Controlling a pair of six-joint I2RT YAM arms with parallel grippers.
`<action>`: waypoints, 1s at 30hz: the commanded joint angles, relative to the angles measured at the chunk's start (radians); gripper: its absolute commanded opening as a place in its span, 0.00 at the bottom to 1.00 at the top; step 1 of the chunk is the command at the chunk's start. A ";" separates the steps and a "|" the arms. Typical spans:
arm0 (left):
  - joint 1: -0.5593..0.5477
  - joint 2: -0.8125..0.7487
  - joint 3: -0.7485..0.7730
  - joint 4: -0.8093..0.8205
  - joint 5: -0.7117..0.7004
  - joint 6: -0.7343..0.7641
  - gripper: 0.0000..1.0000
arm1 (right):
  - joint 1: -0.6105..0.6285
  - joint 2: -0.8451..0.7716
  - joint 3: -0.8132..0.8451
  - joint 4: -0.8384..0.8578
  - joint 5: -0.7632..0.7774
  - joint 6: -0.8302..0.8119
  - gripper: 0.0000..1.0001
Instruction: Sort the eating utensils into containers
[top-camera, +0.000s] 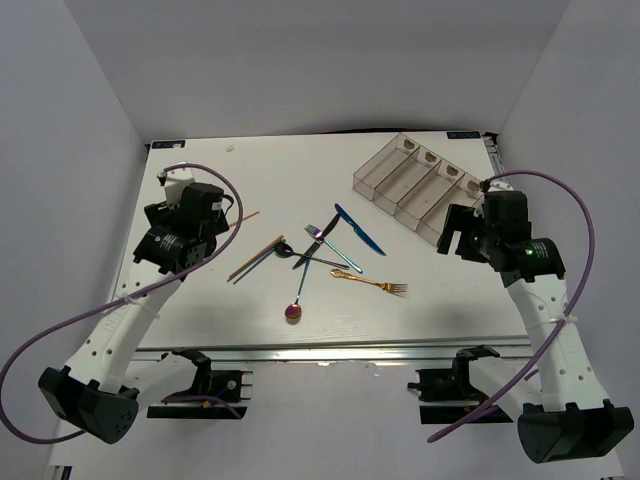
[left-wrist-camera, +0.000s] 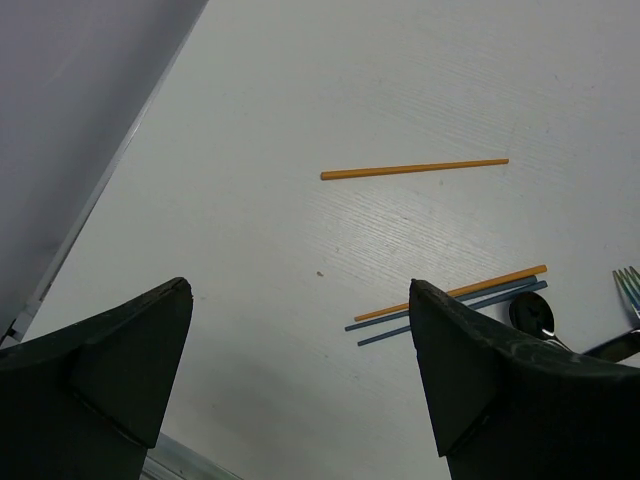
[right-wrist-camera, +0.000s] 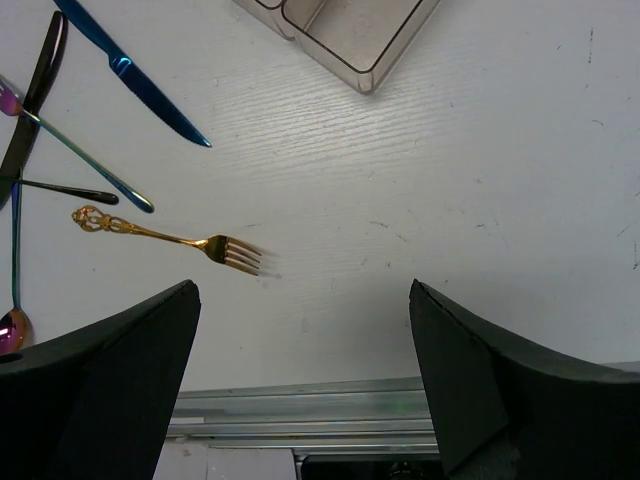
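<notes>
The utensils lie loose mid-table: a blue knife (top-camera: 360, 230), a gold fork (top-camera: 372, 284), an iridescent fork (top-camera: 330, 245), a black knife (top-camera: 318, 245) and a purple spoon (top-camera: 296, 300). Orange and blue chopsticks (top-camera: 256, 257) lie to their left, one orange chopstick (top-camera: 243, 219) apart. The clear smoky tray (top-camera: 372, 170) stands at the back right, its compartments empty. My left gripper (left-wrist-camera: 300, 300) is open and empty above bare table, near the chopsticks (left-wrist-camera: 450, 297). My right gripper (right-wrist-camera: 300, 295) is open and empty, right of the gold fork (right-wrist-camera: 170, 237).
The table's metal front edge (right-wrist-camera: 300, 405) lies just below my right gripper. White walls close in the left, back and right sides. A corner of the tray (right-wrist-camera: 350, 40) and the blue knife (right-wrist-camera: 135, 75) show in the right wrist view.
</notes>
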 joint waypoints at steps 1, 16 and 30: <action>-0.003 0.004 0.048 -0.002 0.016 -0.001 0.98 | -0.003 0.014 0.022 0.025 0.014 0.009 0.89; -0.190 0.408 0.161 0.220 0.493 0.203 0.98 | -0.003 0.032 0.054 -0.038 0.028 0.118 0.89; -0.503 1.060 0.665 0.243 0.824 0.569 0.77 | -0.003 -0.049 0.129 -0.188 -0.046 0.107 0.89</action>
